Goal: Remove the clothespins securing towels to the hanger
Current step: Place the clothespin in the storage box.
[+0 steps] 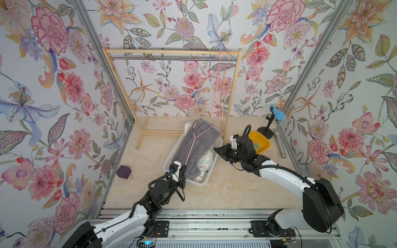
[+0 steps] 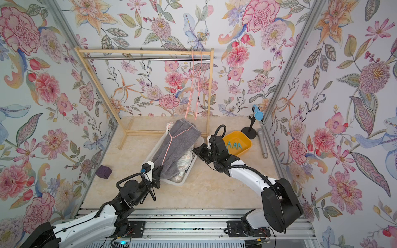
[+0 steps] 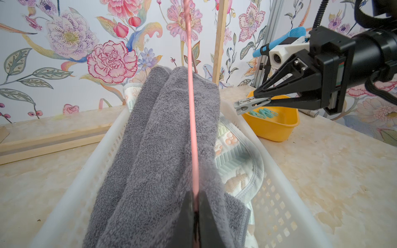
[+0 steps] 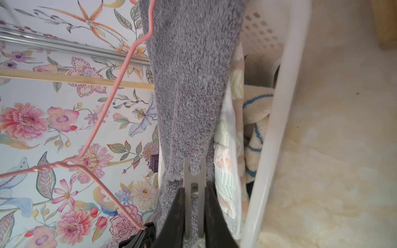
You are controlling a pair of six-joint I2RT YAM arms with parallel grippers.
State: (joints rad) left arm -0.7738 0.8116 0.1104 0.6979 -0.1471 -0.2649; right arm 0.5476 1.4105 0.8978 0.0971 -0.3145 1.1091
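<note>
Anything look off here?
Nothing spilled or damaged. The pink hanger with the grey towel is off the rack, held slanted over the basket by the left hand. A silver microphone lies flat by the right wall; a purple cube sits stray.

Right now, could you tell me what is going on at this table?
The left end effector is shut on a pink wire hanger draped with the grey towel, holding it over the white basket. The right end effector grips a pale grey clothespin beside the towel, apparently clear of it. Several teal clothespins lie in the yellow bowl nearby.
</note>
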